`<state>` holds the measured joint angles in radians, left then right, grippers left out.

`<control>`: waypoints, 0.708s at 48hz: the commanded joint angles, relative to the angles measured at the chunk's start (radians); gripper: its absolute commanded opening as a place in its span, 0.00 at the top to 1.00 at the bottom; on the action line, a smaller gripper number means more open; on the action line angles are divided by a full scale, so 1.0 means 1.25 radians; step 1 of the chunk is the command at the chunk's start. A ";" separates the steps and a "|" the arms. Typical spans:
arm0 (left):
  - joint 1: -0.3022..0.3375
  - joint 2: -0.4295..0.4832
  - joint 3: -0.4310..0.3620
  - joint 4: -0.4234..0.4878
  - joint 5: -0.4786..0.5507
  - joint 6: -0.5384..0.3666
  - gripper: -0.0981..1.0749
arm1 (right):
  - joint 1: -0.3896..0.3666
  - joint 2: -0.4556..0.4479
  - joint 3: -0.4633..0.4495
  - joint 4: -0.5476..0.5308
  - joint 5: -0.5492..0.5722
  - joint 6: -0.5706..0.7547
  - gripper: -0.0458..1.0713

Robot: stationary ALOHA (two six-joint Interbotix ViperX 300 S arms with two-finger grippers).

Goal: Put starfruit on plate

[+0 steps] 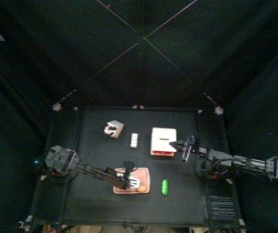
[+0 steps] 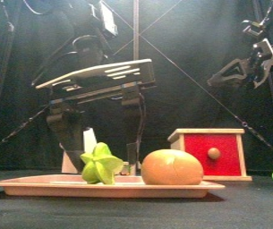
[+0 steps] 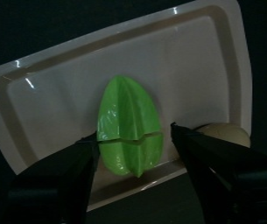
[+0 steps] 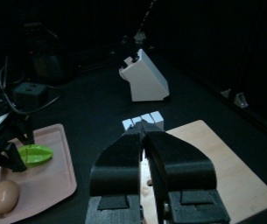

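The green starfruit [image 3: 129, 121] lies on the salmon-orange plate [image 3: 53, 79], also seen in the front view [image 2: 100, 165]. My left gripper [image 3: 136, 138] is open, with one jaw on each side of the starfruit and not closed on it. In the front view it hangs straight above the fruit [image 2: 99, 143]. From above, the plate [image 1: 131, 187] sits at the table's front middle under that gripper [image 1: 128, 173]. My right gripper [image 4: 147, 142] is shut and empty, held above the cream block [image 4: 223, 171], and it shows high at the right of the front view [image 2: 240, 70].
A round orange-tan fruit [image 2: 172, 167] shares the plate. The cream block with red sides [image 2: 210, 150] stands behind it to the right. A green fruit [image 1: 163, 187] lies right of the plate. A white object [image 1: 113, 130] and a small white piece [image 1: 132, 139] sit farther back.
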<state>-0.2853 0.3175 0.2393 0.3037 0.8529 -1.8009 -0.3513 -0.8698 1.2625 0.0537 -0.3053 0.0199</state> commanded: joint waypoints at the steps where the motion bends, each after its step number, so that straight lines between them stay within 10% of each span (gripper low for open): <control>1: 0.004 -0.011 -0.021 0.001 -0.001 0.000 0.10 | -0.002 0.005 -0.007 0.001 -0.005 0.000 0.95; 34: 0.002 -0.029 -0.017 -0.033 0.012 0.005 0.10 | -0.002 0.006 -0.010 0.001 -0.004 0.000 0.95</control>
<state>-0.2853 0.3160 0.2286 0.2608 0.8652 -1.7978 -0.3513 -0.8682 1.2625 0.0537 -0.3053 0.0199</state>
